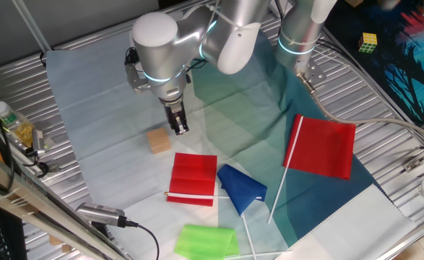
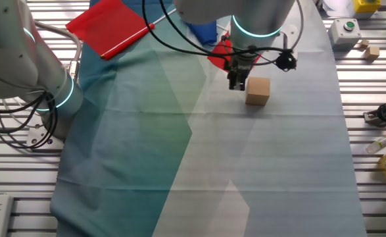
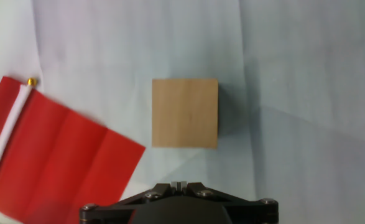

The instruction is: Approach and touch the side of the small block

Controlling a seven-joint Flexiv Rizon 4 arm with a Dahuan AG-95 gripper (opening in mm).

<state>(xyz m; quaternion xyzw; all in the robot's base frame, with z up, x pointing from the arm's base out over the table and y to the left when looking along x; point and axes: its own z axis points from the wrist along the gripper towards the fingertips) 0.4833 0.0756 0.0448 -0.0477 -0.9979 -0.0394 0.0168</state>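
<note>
One short gap separates my closed gripper (image 1: pixel 180 128) from the small block (image 1: pixel 159 141), lying at eight o'clock.

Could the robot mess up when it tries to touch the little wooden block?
Maybe. The small block sits loose on the thin cloth sheet, so a firm push from the gripper could probably slide it away instead of just touching it. The folded red flag lies close beside the block, so a shoved block might bump into it. The gripper also looks low and near the block, so it might hit the top edge, not the side.
</note>
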